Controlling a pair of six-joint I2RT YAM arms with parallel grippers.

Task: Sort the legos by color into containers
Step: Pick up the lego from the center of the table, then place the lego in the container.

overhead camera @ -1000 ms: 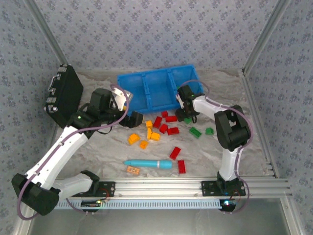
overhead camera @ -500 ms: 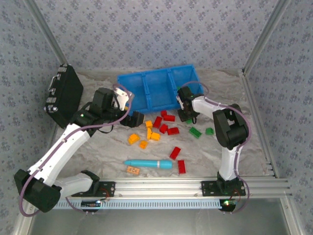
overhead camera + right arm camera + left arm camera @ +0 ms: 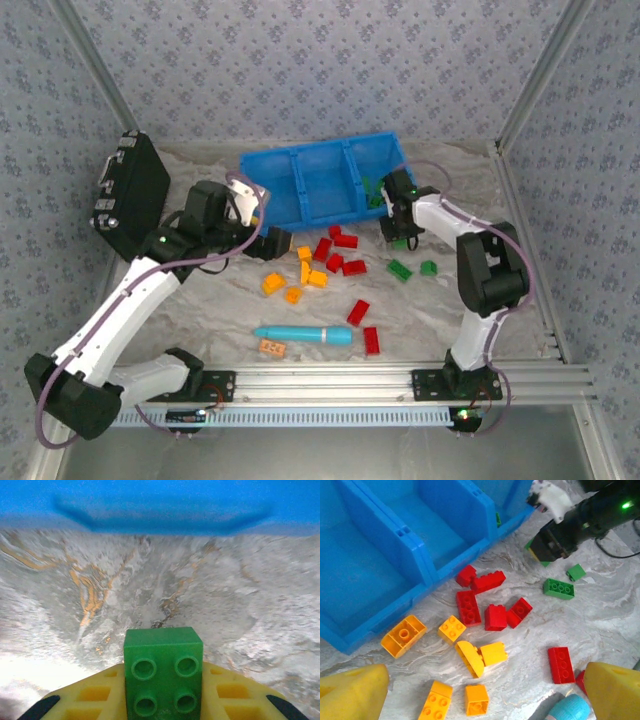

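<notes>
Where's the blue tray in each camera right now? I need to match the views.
Top external: blue tray at back centre of the table.
Left wrist: upper left, its front wall running diagonally.
Right wrist: a blurred blue band across the top.
Shared landmark: the right gripper holding a green brick, by the tray's near right corner.
</notes>
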